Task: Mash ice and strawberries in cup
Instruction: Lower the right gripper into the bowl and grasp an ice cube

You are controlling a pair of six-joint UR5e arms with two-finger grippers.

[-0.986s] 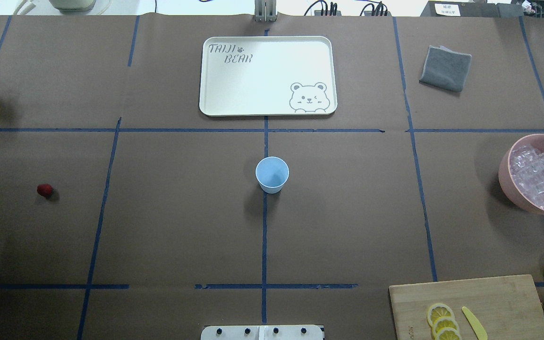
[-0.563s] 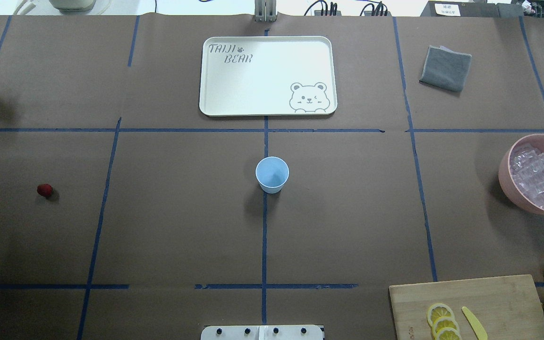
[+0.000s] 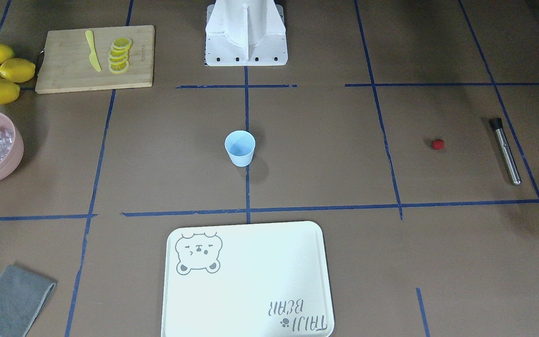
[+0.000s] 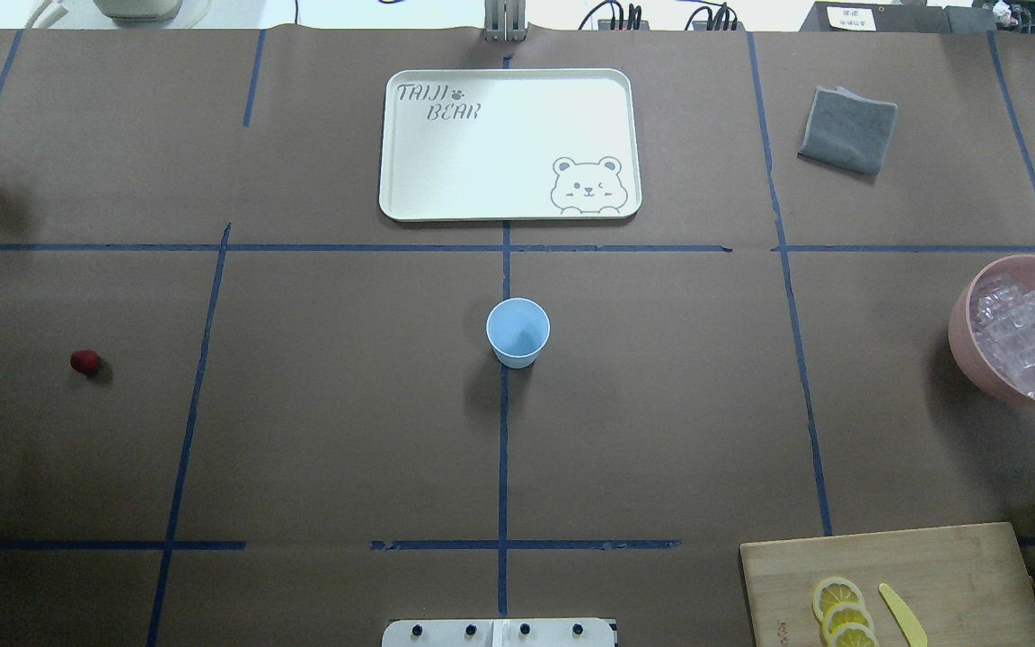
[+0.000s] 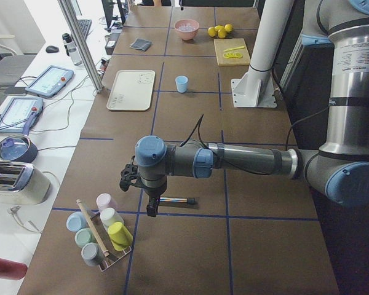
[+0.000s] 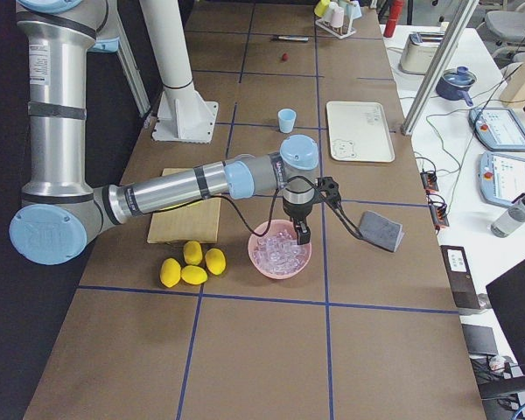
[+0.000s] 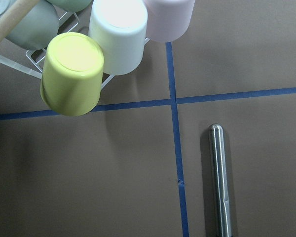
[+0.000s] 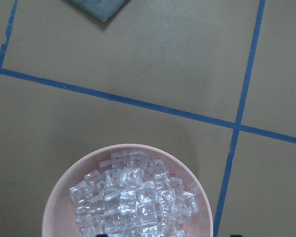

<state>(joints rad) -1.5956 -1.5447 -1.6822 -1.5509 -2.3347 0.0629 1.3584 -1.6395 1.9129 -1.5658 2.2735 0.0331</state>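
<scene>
Pale-blue cup [image 4: 517, 331] sits empty; right claw [image 6: 303, 234], wide, whether closing untellable, hangs over ice [image 8: 135, 200] at cup's three o'clock. Next, descend and grasp cubes.

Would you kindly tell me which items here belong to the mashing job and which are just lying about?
Job: cup, strawberry, ice in the pink bowl, probably the metal rod.
Lying about: tray, grey cloth, lemons, cutting board, lemon slices, spare cups.
</scene>
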